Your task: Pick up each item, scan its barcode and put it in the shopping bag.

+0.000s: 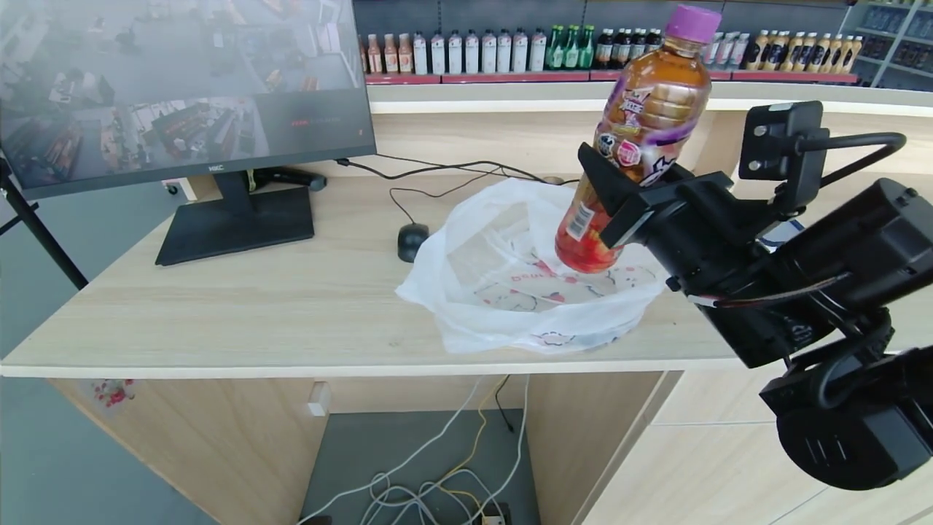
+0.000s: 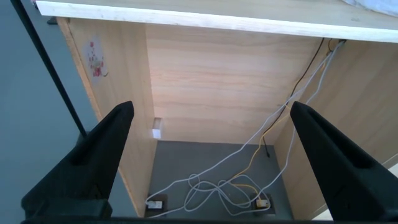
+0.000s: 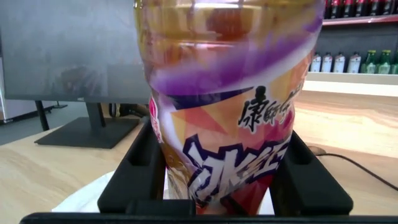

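The left gripper (image 2: 211, 107) hangs beside the counter, above its edge and facing the wooden knee space. Its jaws stand wide apart, released, with nothing between them. Behind them, loose cables (image 2: 217, 186) trail down to the floor.

On top of the wooden counter (image 1: 255, 313), at the far left, a dark monitor (image 1: 182, 80) stands on a flat black base. To its right, a black mouse (image 1: 412, 240) lies on the wood with its cord running back toward the rear of the counter. Just beside the mouse is the shopping bag (image 1: 437, 284), white thin plastic with a red and dark print. It lies slumped on the counter with its mouth gaping upward.

Over the right part of that mouth hangs the bottle (image 1: 656, 95), amber drink under a purple cap with a purple and orange label. It is tilted, cap up and leaning away to the right, base down toward the bag. The base does not touch the plastic. A barcode patch shows on its lower side, facing left.

The right gripper (image 1: 619, 197) is grasping the bottle around its lower middle, one black finger on either side of the label. The cap and shoulder stand well above the jaws, and the base sticks out below them. In the right wrist view the bottle (image 3: 230, 62) is pinched between the two fingers (image 3: 134, 180), with the monitor's base behind it.

Along the back, a shelf of bottled drinks (image 1: 510, 51) runs across the wall.
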Available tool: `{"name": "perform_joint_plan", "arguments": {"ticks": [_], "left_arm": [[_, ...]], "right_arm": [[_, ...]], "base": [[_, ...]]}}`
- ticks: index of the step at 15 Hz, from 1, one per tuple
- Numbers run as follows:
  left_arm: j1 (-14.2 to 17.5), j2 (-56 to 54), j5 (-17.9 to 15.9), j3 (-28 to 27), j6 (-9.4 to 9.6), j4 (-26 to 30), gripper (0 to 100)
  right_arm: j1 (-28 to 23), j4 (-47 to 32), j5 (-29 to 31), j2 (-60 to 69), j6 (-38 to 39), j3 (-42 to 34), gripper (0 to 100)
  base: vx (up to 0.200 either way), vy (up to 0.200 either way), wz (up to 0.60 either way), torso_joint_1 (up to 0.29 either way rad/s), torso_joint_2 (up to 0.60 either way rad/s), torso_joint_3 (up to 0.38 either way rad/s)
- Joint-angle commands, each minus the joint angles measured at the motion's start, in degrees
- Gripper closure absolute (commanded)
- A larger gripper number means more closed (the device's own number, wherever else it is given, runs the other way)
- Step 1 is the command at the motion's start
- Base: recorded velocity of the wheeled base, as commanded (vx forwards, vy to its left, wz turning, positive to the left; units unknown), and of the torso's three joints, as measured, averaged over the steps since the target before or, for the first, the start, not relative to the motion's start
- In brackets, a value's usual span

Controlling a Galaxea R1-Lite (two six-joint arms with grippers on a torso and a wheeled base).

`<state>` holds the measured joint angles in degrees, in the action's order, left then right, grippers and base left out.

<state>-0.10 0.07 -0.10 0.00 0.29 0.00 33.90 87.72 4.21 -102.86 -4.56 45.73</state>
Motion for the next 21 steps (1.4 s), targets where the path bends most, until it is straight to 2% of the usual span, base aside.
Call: {"name": "perform_joint_plan", "arguments": {"ticks": [1, 4, 5, 7, 9, 21], "left_arm": [[0.0, 0.0, 0.0, 0.0, 0.06, 0.0, 0], [0.0, 0.0, 0.0, 0.0, 0.06, 0.0, 0], [0.0, 0.0, -0.1, 0.0, 0.15, 0.0, 0], [0.0, 0.0, -0.1, 0.0, 0.15, 0.0, 0], [0.0, 0.0, 0.0, 0.0, 0.15, 0.0, 0], [0.0, 0.0, 0.0, 0.0, 0.06, 0.0, 0]], "right_arm": [[2.1, -3.7, 0.6, -0.9, 0.0, 3.6, 100], [2.5, -11.4, 0.6, -3.6, -0.4, 11.6, 100], [2.5, -12.8, 0.6, -4.9, -0.3, 13.6, 100], [2.5, -14.3, 0.1, -12.2, 0.2, 22.2, 100], [2.5, -15.1, 0.0, -16.4, 0.8, 26.1, 100], [0.9, -17.1, 0.4, -24.8, 2.1, 30.0, 100]], "base": [[0.000, 0.000, 0.00, 0.000, 0.00, 0.000], [0.000, 0.000, 0.00, 0.000, 0.00, 0.000], [0.000, 0.000, 0.00, 0.000, 0.00, 0.000], [0.000, 0.000, 0.00, 0.000, 0.00, 0.000], [0.000, 0.000, 0.00, 0.000, 0.00, 0.000], [0.000, 0.000, 0.00, 0.000, 0.00, 0.000]]}}
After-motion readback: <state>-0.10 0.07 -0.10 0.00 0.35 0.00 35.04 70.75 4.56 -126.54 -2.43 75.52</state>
